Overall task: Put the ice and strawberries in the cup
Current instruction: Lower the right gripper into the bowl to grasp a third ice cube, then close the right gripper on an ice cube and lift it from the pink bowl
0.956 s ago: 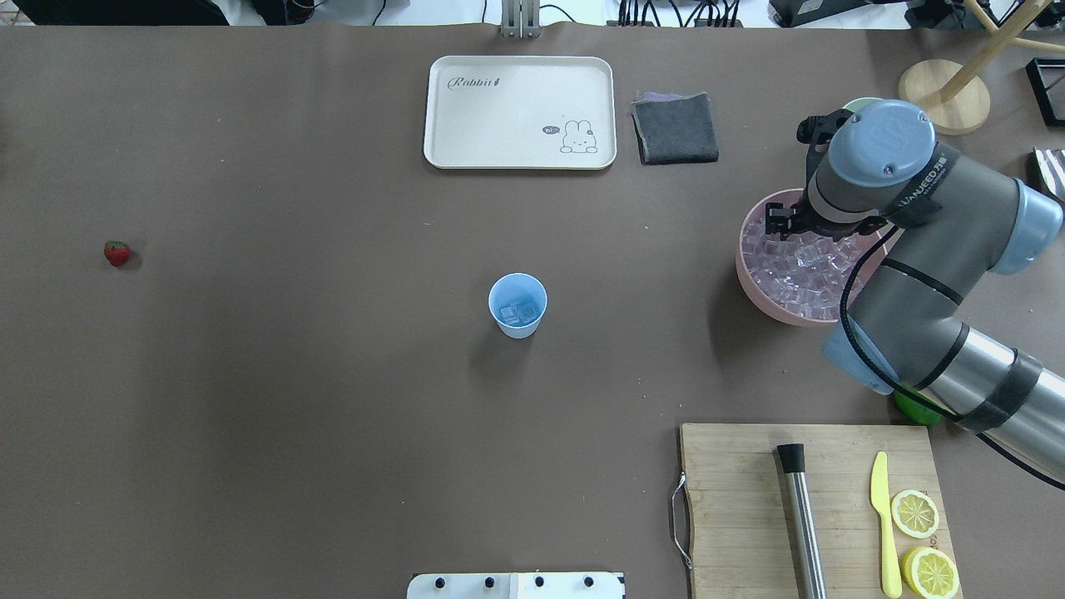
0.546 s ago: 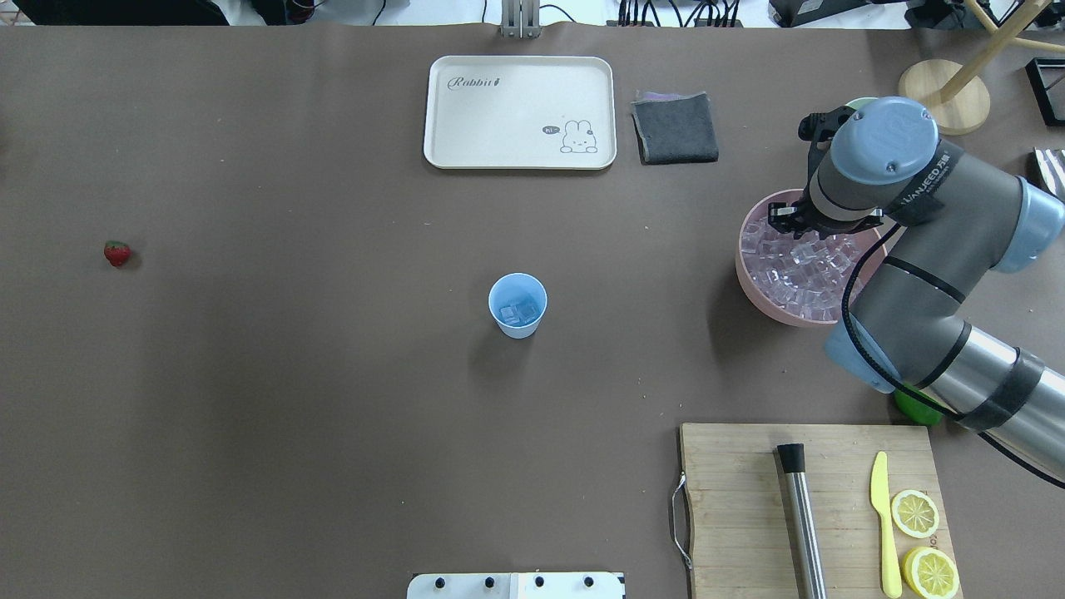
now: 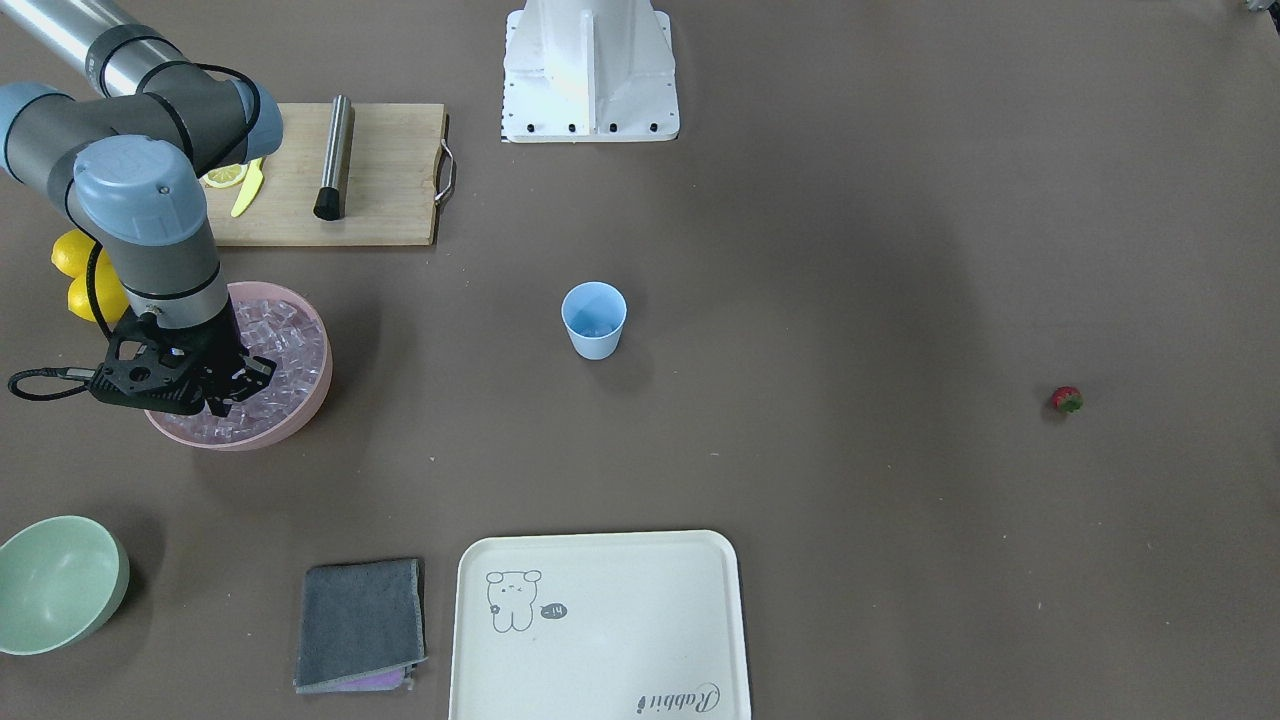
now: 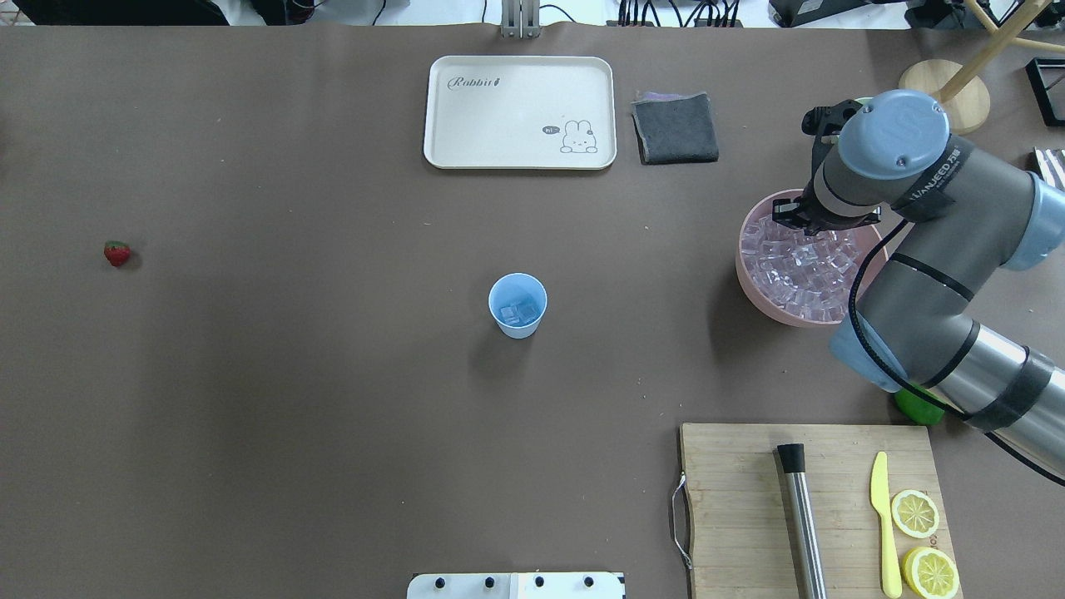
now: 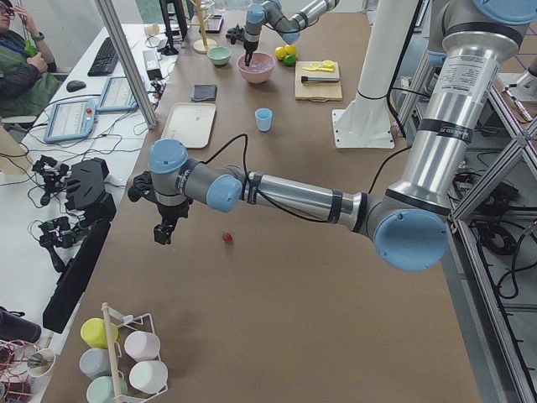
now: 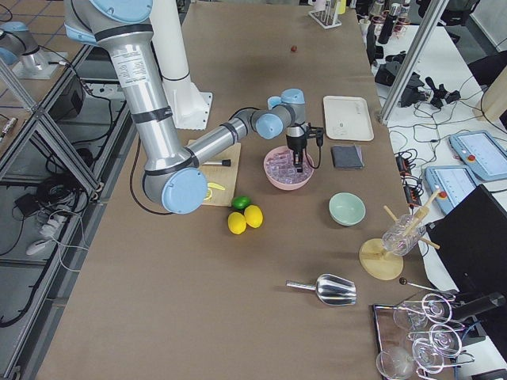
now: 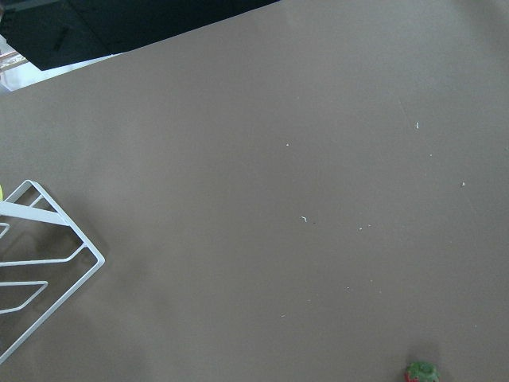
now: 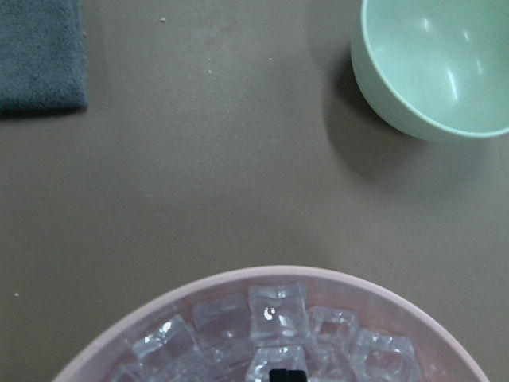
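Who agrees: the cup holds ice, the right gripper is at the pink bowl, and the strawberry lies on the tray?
No: the strawberry lies on the bare table, far from the tray; the overhead view shows it. The cup does hold ice, and the right gripper is at the pink bowl.

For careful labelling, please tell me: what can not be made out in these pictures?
- Right end effector: front-facing view, fingertips hidden among clear ice cubes in the round pink bowl; grip unknown.
- Left end effector: exterior left view only, too small; open or shut unknown.
- Small light-blue plastic cup: overhead view, cube count too small.
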